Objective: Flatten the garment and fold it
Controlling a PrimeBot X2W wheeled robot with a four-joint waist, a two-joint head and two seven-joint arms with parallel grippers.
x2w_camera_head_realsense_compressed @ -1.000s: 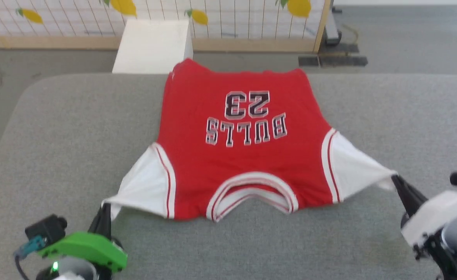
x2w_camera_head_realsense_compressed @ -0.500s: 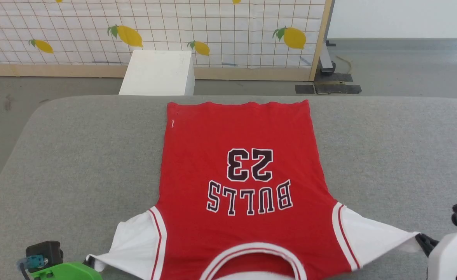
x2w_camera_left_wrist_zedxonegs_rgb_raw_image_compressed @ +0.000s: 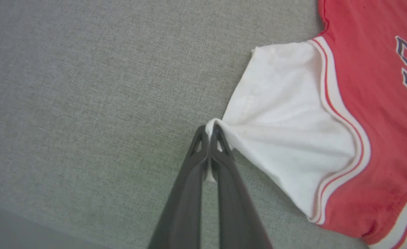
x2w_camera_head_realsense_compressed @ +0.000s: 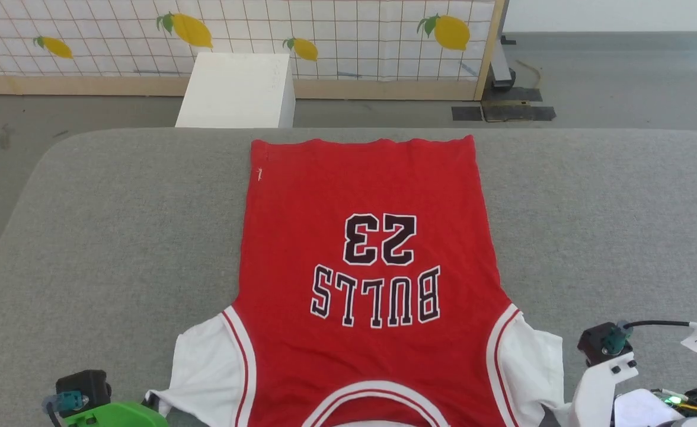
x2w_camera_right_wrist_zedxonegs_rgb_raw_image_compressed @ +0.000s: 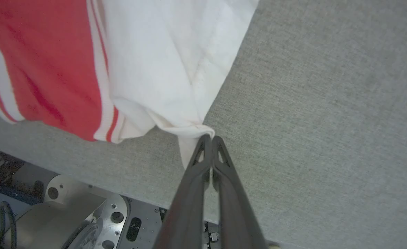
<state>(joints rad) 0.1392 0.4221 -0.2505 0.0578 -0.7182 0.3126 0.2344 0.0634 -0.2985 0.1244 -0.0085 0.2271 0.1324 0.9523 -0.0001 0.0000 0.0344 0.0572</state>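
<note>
The garment (x2w_camera_head_realsense_compressed: 360, 237) lies flat and print-up on the grey bench (x2w_camera_head_realsense_compressed: 117, 225), hem toward the far edge and collar (x2w_camera_head_realsense_compressed: 378, 396) toward the robot, so the black "BULLS 23" reads upside down in the head view. That view's bottom edge cuts off most of the collar, leaving the top of its striped arc, and it trims the lower parts of both white sleeves. The left tool (x2w_camera_left_wrist_zedxonegs_rgb_raw_image_compressed: 209, 128) is clamped on the outer corner of the left sleeve (x2w_camera_left_wrist_zedxonegs_rgb_raw_image_compressed: 286, 114): in the left wrist view its two dark fingers press together with a small fold of white cloth pinched at the tips, and the sleeve is drawn to a point. The right tool (x2w_camera_right_wrist_zedxonegs_rgb_raw_image_compressed: 209, 137) is likewise closed on the corner of the right sleeve (x2w_camera_right_wrist_zedxonegs_rgb_raw_image_compressed: 169, 52), close to the bench's near edge, where the cloth bunches. How far the cloth reaches between those fingers is hidden. In the head view a green cover (x2w_camera_head_realsense_compressed: 117, 415) and a white bracket (x2w_camera_head_realsense_compressed: 597, 385) hide most of the fingers. Beyond the bench stand a white box (x2w_camera_head_realsense_compressed: 236, 89) and a lemon-printed screen (x2w_camera_head_realsense_compressed: 325, 35), its top cropped.
</note>
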